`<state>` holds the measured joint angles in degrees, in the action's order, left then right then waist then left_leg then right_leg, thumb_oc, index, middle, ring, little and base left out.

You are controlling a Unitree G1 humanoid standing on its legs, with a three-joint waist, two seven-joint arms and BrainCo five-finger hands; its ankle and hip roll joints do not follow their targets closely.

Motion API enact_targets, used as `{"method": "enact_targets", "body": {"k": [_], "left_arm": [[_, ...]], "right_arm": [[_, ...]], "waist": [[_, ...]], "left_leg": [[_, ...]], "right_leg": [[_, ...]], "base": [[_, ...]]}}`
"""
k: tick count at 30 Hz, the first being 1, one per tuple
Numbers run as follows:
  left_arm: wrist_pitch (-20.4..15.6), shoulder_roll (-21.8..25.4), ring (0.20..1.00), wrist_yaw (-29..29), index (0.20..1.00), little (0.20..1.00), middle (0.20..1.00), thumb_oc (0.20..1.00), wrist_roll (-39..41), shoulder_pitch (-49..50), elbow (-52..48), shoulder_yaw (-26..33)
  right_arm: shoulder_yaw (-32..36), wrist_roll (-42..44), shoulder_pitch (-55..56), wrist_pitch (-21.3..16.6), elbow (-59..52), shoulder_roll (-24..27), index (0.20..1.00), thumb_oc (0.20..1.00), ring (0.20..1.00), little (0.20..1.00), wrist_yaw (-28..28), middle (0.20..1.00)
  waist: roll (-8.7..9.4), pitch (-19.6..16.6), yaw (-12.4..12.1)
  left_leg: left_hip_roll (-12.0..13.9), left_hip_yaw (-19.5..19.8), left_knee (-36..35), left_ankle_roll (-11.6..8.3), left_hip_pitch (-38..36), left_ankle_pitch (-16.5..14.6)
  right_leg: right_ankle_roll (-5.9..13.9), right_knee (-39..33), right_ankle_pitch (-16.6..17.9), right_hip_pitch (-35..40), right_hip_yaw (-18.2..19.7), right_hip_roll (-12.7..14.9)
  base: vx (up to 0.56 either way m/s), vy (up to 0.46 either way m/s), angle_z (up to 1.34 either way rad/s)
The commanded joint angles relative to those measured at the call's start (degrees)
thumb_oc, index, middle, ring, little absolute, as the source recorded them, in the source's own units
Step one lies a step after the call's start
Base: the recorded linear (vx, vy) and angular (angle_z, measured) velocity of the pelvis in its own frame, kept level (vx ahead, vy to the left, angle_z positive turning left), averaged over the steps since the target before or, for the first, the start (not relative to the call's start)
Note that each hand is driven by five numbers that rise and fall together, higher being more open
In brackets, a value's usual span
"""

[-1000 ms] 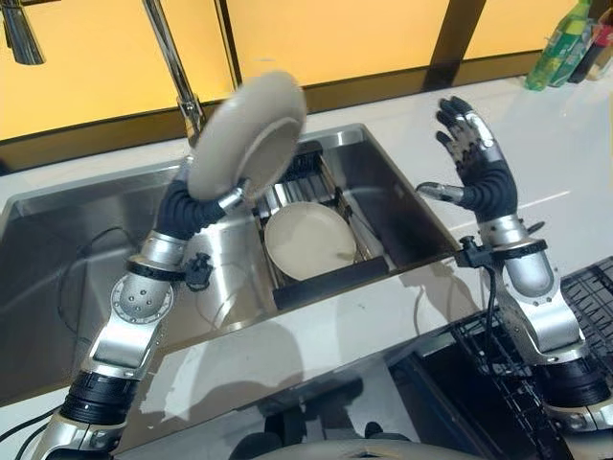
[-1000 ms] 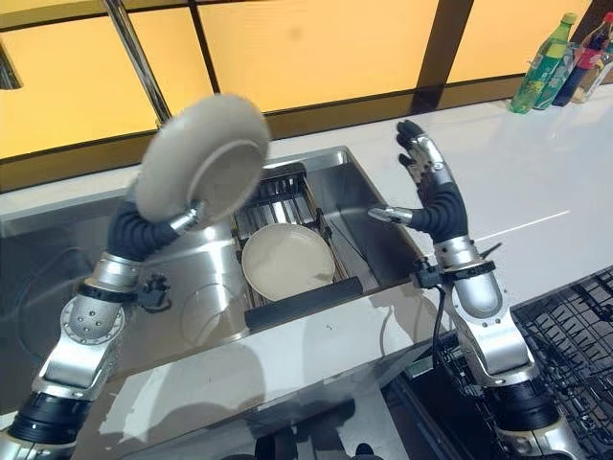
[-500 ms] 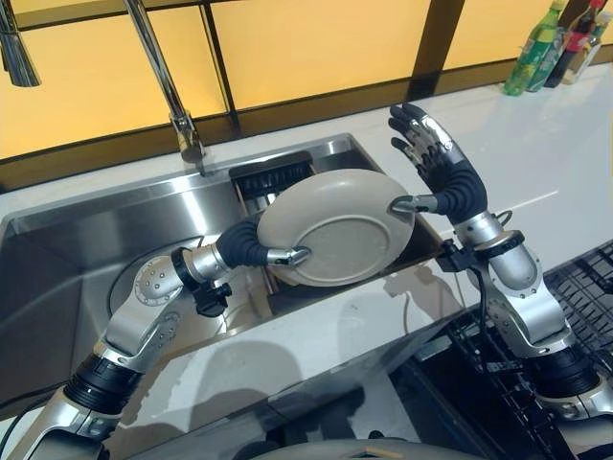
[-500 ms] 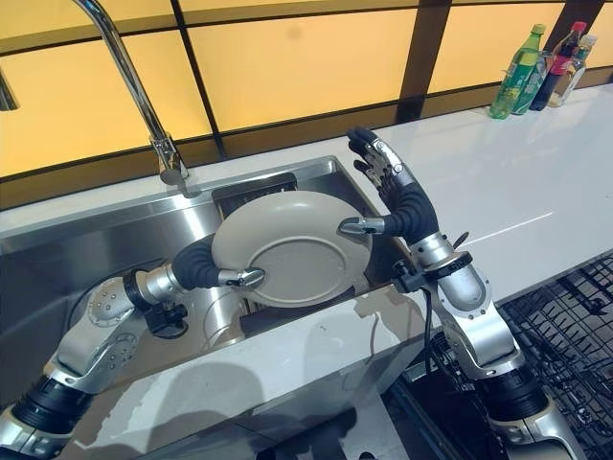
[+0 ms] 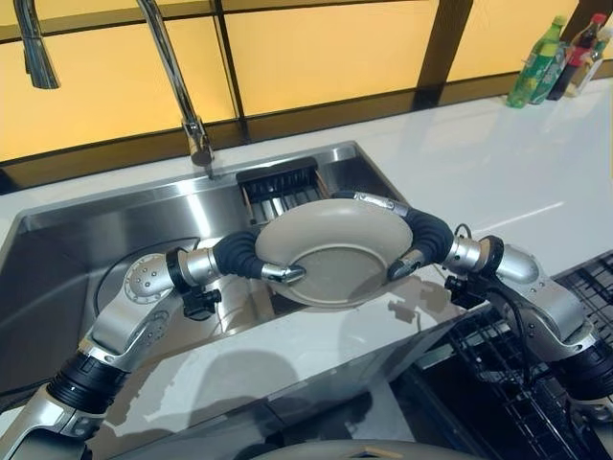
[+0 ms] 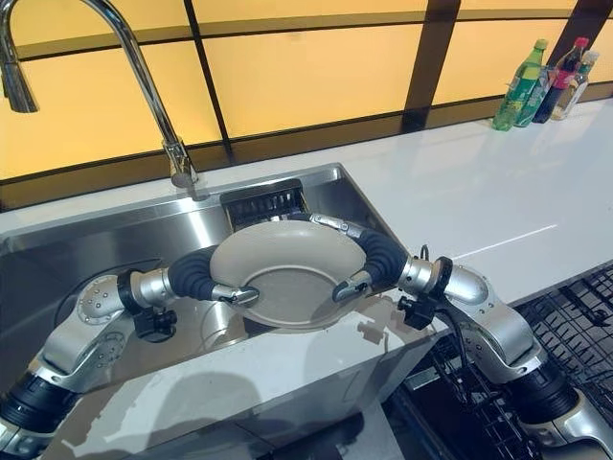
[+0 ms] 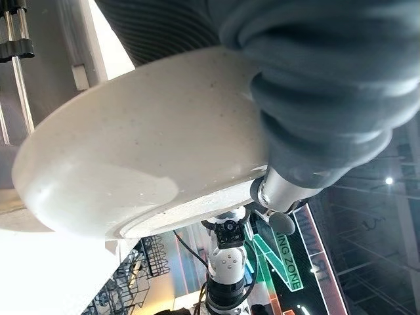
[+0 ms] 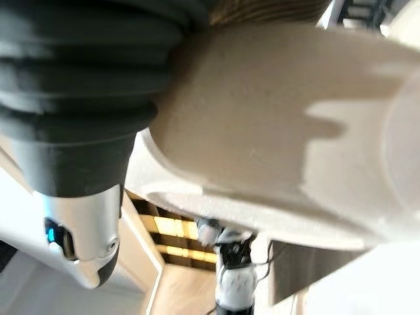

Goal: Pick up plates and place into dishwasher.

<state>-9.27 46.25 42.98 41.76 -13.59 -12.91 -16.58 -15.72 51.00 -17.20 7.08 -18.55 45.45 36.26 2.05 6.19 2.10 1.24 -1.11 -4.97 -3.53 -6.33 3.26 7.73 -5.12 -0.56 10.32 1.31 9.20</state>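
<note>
Held a beige plate [image 5: 330, 251] in the air over the front right part of the steel sink [image 5: 86, 240], above the black rack [image 5: 278, 182] at the sink's right end. Tilted slightly, underside and foot ring facing the head camera. Clear of the sink's front edge and of the white counter [image 5: 498, 163]; open room on all sides of the rim. Tall tap [image 5: 182, 86] stood behind, well apart from the plate.

Gripped by the left hand only. Left hand [image 5: 251, 259] clamped on the plate's left rim, thumb across the underside, fingers curled round the far face. Right hand [image 5: 419, 241] open around the right rim, not yet closed on it, thumb [image 6: 347, 286] on the underside's side, fingers [image 6: 335, 225] behind the back edge.

Black wire dishwasher rack [image 5: 536, 374] lay open low at the right, below the counter edge and apart from the plate. Bottles [image 6: 541, 72] stood at the counter's far right corner.
</note>
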Motion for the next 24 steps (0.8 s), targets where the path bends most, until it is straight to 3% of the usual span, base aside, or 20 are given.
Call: {"method": "enact_targets", "body": {"k": [1, 5, 10, 11, 12, 17, 24], "left_arm": [[-3.7, -0.2, 0.200, -0.3, 0.200, 0.200, 0.200, 0.200, 4.9, -4.4, -0.6, 0.8], [-3.6, -0.8, 0.200, -0.3, 0.200, 0.200, 0.200, 0.200, 4.7, -4.5, -0.2, 0.4], [-3.6, -1.1, 0.200, -0.7, 0.200, 0.200, 0.200, 0.200, 5.0, -4.4, -0.2, 0.7], [-3.5, -1.3, 0.200, -0.6, 0.200, 0.200, 0.200, 0.200, 5.1, -4.1, -0.3, 1.0], [-3.3, -1.8, 0.200, -0.3, 0.200, 0.200, 0.200, 0.200, 4.9, -3.9, -0.3, 1.3], [-3.4, -3.6, 0.200, 0.3, 0.200, 0.200, 0.200, 0.200, 3.6, -3.5, 0.2, 1.8], [-3.2, -4.3, 0.200, -0.8, 0.200, 0.200, 0.200, 0.200, 3.2, -3.0, -0.2, 2.5]], "right_arm": [[-0.6, 3.8, -1.8, 0.8, -2.4, -1.1, 1.000, 1.000, 1.000, 1.000, 3.3, 1.000], [-1.4, 2.3, -0.8, 1.9, -2.6, -2.5, 1.000, 1.000, 1.000, 1.000, 5.0, 1.000], [-1.0, 3.3, -0.6, -0.5, -2.1, -3.4, 1.000, 1.000, 1.000, 1.000, 2.8, 1.000], [-0.6, 4.3, -0.4, -0.6, -2.2, -3.8, 0.517, 0.517, 0.517, 0.517, 2.1, 0.517], [-0.3, 4.8, -0.4, -0.3, -2.0, -4.7, 0.200, 0.200, 0.200, 0.200, 1.4, 0.200], [0.5, 1.7, 0.8, 0.0, -1.4, -7.6, 0.200, 0.200, 0.200, 0.200, -1.5, 0.200], [3.4, -3.2, 3.1, -2.1, -1.3, -6.9, 0.200, 0.200, 0.200, 0.200, -7.4, 0.200]], "waist": [[-0.17, -3.6, -1.3], [-0.23, -3.7, -1.4], [-0.33, -3.8, -1.6], [-0.35, -3.9, -1.6], [-0.34, -3.8, -1.6], [-0.60, -3.9, -1.4], [-0.86, -3.9, -0.5]], "left_leg": [[2.1, 1.9, 5.5, 0.37, 0.3, -8.8], [2.1, 1.9, 5.6, 0.44, 0.2, -8.8], [2.1, 2.0, 5.4, 0.46, 0.1, -8.7], [2.1, 2.0, 5.3, 0.47, 0.1, -8.6], [2.0, 2.1, 5.4, 0.52, 0.1, -8.7], [2.0, 1.8, 5.2, 0.63, 0.1, -8.7], [2.4, 1.3, 4.5, 0.54, 0.2, -8.1]], "right_leg": [[1.16, 6.1, -0.7, -5.9, -2.1, 0.3], [0.93, 6.3, -1.0, -5.5, -2.3, 0.2], [0.77, 6.3, -1.2, -5.2, -2.7, 0.1], [0.77, 6.2, -1.1, -5.1, -2.7, 0.1], [0.69, 6.1, -1.1, -5.0, -2.6, 0.1], [0.57, 5.9, -1.2, -5.0, -2.3, -0.2], [0.33, 6.2, -1.7, -5.2, -2.1, -0.6]], "base": [[0.00, -0.006, 0.04], [0.00, 0.000, 0.00], [0.00, 0.000, 0.00], [0.00, 0.000, 0.00], [0.00, 0.000, 0.00], [0.00, 0.000, 0.00], [0.00, 0.000, 0.00]]}}
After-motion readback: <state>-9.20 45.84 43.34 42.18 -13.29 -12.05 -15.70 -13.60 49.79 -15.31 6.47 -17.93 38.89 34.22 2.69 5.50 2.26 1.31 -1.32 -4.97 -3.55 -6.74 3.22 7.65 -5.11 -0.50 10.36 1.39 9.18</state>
